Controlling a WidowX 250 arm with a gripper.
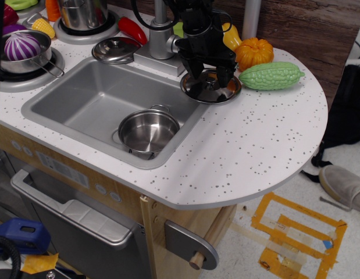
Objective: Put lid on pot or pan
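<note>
The lid [213, 88], round shiny steel with a coppery rim and a small knob, lies flat on the white counter just right of the sink's back right corner. My gripper [209, 74] hangs right above it. Its dark fingers [192, 71] are spread open on either side of the knob and hold nothing. The small shallow steel pot [148, 131] with loop handles stands upright and empty in the front right of the sink [81, 99], well to the front left of the gripper.
A duller steel lid [116, 49] lies behind the sink by the faucet [159, 35]. An orange pumpkin [254, 53] and a green gourd [271, 75] sit right of the gripper. A pan with a purple vegetable [22, 49] and a taller pot [84, 14] stand far left.
</note>
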